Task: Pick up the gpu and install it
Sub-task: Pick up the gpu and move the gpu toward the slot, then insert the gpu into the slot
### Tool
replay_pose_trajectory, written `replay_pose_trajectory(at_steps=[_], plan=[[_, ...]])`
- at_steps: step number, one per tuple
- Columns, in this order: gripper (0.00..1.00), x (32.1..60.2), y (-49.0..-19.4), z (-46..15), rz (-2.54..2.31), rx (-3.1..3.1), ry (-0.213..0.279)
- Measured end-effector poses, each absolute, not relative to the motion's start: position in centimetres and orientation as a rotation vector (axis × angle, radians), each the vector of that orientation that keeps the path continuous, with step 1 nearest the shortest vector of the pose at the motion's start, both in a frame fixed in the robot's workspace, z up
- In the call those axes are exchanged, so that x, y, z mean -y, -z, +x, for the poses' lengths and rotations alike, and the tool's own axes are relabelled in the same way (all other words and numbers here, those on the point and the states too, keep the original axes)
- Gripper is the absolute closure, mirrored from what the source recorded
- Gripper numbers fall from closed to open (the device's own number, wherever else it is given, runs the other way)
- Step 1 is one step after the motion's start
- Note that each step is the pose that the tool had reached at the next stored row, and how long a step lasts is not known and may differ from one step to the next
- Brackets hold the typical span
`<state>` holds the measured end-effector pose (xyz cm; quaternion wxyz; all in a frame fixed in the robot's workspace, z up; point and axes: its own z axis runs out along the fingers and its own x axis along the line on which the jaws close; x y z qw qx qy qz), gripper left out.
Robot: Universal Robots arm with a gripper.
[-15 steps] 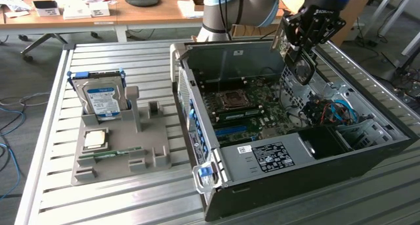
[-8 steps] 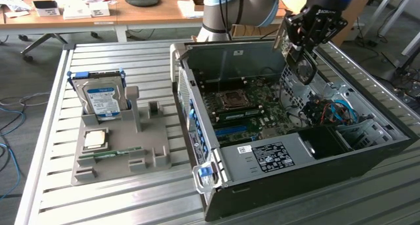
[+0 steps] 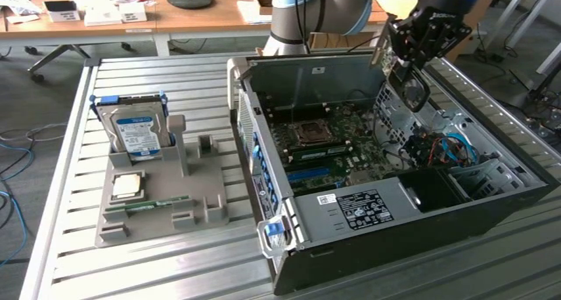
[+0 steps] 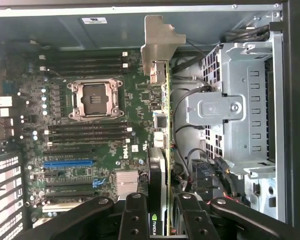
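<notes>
My gripper (image 3: 419, 47) hangs over the far right corner of the open computer case (image 3: 491, 214), shut on the gpu (image 3: 406, 83). The card hangs on edge below the fingers, its dark round cooler facing out, above the drive-cage side of the case. In the wrist view the gpu (image 4: 163, 125) is seen edge-on, a thin green board with its silvery end bracket (image 4: 160, 42) at the far end. The black fingers (image 4: 135, 217) clamp it from both sides. Beneath it lies the motherboard (image 4: 90, 130) with an empty processor socket (image 4: 95, 100) and a blue slot (image 4: 67, 162).
A grey tray (image 3: 206, 182) on the exterior view's left holds a hard drive (image 3: 136, 129), a processor chip (image 3: 127, 185) and a memory stick (image 3: 154, 203). The silver drive cage (image 4: 240, 100) and cables (image 3: 447, 149) crowd the case beside the card. A slatted metal table (image 3: 175, 267) carries everything.
</notes>
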<state>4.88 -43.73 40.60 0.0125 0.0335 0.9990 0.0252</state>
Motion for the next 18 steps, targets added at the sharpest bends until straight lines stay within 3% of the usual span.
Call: replay_pose_trajectory(at_steps=[18], plan=[[0.73, 43.73, -40.59, 4.89, 0.089, -3.115, -0.079]])
